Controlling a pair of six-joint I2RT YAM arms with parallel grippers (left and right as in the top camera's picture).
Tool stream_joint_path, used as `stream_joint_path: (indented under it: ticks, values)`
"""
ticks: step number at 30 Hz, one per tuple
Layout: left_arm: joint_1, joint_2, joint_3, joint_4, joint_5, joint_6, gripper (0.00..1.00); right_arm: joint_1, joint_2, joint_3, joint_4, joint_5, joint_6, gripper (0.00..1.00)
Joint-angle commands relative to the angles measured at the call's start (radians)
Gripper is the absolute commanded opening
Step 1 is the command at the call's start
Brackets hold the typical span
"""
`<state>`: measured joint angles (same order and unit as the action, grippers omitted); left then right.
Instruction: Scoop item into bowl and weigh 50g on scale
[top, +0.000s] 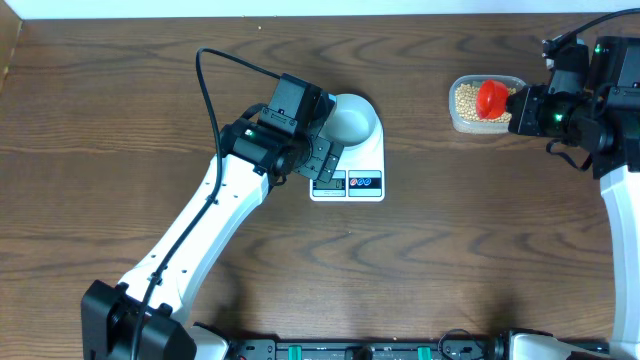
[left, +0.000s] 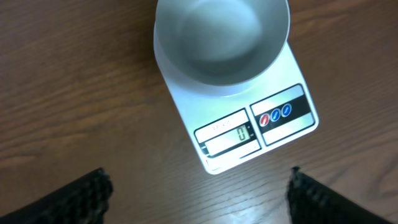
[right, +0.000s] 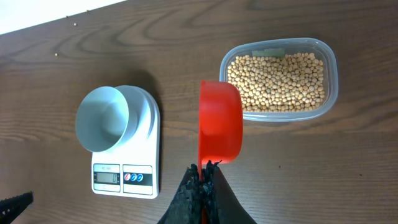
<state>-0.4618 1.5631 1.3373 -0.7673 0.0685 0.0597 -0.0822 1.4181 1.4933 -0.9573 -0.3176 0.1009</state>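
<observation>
- The right gripper has its jaws shut tight on the thin handle of the red scoop. The scoop is held on its side above the tub, and a hold that narrow could let it twist and tip.
- The beans all lie in the tub, well apart from the bowl. A full scoop carried across open table could shed beans.
- The bowl sits empty on the scale, which reads zero. Pouring fast would likely overshoot the target.
- The left gripper hangs just beside the scale, jaws wide apart and holding nothing. A nudge there could shift the bowl, upset the zero, or block the incoming scoop.
</observation>
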Motion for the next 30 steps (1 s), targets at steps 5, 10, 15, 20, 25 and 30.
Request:
stream_joint_path:
  ticks: [5, 10, 15, 20, 25, 30]
  values:
    - [0.001, -0.02, 0.004, -0.006, -0.022, 0.023, 0.96, -0.001, -0.008, 0.01, -0.001, -0.002, -0.013, 0.01]
    - [0.001, -0.02, 0.004, -0.006, -0.021, 0.022, 0.98, -0.001, -0.008, 0.01, -0.001, -0.002, -0.013, 0.01]
    - [0.001, -0.02, 0.004, -0.006, -0.021, 0.022, 0.98, -0.001, -0.008, 0.01, -0.002, -0.002, -0.013, 0.01]
    - [0.001, -0.02, 0.004, -0.006, -0.021, 0.023, 0.98, -0.001, -0.008, 0.01, -0.003, -0.002, -0.013, 0.01]
    - [0.001, -0.02, 0.004, -0.006, -0.021, 0.023, 0.98, -0.001, -0.008, 0.01, 0.0, -0.002, -0.013, 0.01]
    - [0.001, -0.02, 0.004, -0.006, -0.021, 0.023, 0.98, -0.003, -0.008, 0.01, 0.005, -0.002, -0.013, 0.01]
